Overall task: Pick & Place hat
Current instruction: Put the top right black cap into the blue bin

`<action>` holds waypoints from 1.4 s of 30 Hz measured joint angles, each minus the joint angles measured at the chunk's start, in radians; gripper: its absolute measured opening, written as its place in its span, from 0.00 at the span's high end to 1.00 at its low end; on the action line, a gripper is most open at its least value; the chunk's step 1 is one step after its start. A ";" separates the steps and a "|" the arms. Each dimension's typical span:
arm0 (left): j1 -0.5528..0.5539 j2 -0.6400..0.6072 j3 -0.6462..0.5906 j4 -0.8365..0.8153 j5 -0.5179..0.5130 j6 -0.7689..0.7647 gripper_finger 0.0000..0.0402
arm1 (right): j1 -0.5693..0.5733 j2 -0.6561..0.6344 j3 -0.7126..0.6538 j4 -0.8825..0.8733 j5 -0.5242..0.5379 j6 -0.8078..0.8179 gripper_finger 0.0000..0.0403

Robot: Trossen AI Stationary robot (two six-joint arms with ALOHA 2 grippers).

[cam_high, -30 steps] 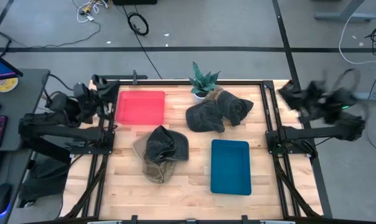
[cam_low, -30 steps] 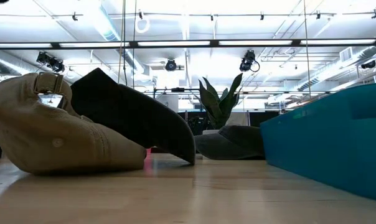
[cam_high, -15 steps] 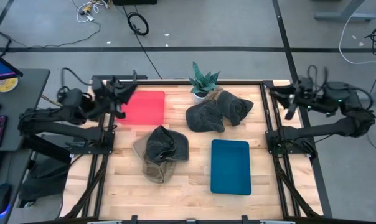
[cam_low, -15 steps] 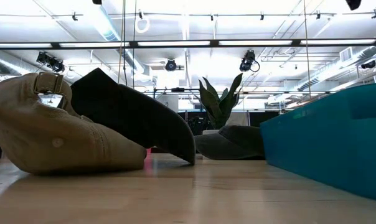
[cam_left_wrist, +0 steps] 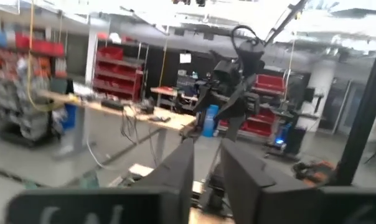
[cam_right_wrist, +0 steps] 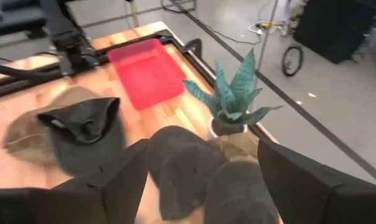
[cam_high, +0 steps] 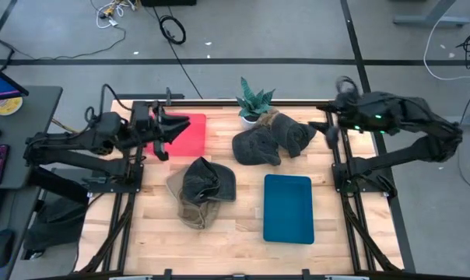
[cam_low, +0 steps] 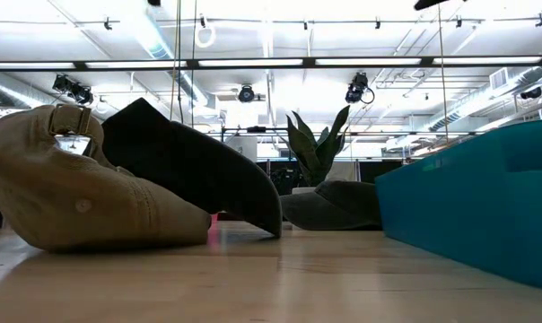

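A light wooden table (cam_high: 235, 233) seen from above, framed by dark metal rails, stands on a grey concrete floor (cam_high: 282, 39) with black cables (cam_high: 173, 29) lying on it. On the table lie 2 trays: a red tray (cam_high: 182, 132) at the far left and a teal tray (cam_high: 288, 207) nearer the front right. A small potted plant (cam_high: 253, 101) stands at the far edge.

The hats lie in 2 heaps. A dark hat (cam_high: 206, 180) rests on top of a tan hat (cam_high: 190, 208) near the middle of the table, between the 2 trays. 2 more dark hats (cam_high: 272, 138) lie touching each other just beside the plant, with a bit of tan cloth showing between them.

The left gripper (cam_high: 161, 131) hangs above the near-left edge of the red tray, holding nothing; its fingers (cam_left_wrist: 175, 180) stand slightly apart with a narrow gap. The right gripper (cam_high: 331, 132) hangs at the table's right rail, near the 2 dark hats beside the plant, its fingers (cam_right_wrist: 113, 186) spread wide and holding nothing.

From table height, the tan hat and the dark hat fill the left, the teal tray's wall the right, and behind them is a large hall with white ceiling lights (cam_low: 271, 63). The left wrist camera shows red shelving (cam_left_wrist: 116, 68) and workbenches in the room.
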 joint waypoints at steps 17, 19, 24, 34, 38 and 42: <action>0.023 0.001 0.170 -0.300 -0.055 0.126 0.44 | -0.095 0.211 0.067 -0.126 -0.168 0.140 0.28; 0.040 0.001 0.170 -0.340 -0.055 0.091 0.44 | -0.125 0.236 0.067 -0.175 -0.168 0.166 0.25; 0.073 0.001 0.170 -0.402 -0.055 0.070 0.44 | -0.198 0.294 0.056 -0.248 -0.154 0.151 0.12; 0.090 0.001 0.170 -0.416 -0.055 0.073 0.44 | -0.381 0.254 -0.247 -0.145 -0.192 0.041 0.02; 0.090 0.001 0.170 -0.434 -0.052 0.047 0.44 | -0.425 0.225 -0.379 -0.056 -0.256 0.042 0.05; 0.084 0.001 0.170 -0.438 -0.052 0.017 0.44 | -0.465 0.224 -0.486 -0.018 -0.263 0.019 0.06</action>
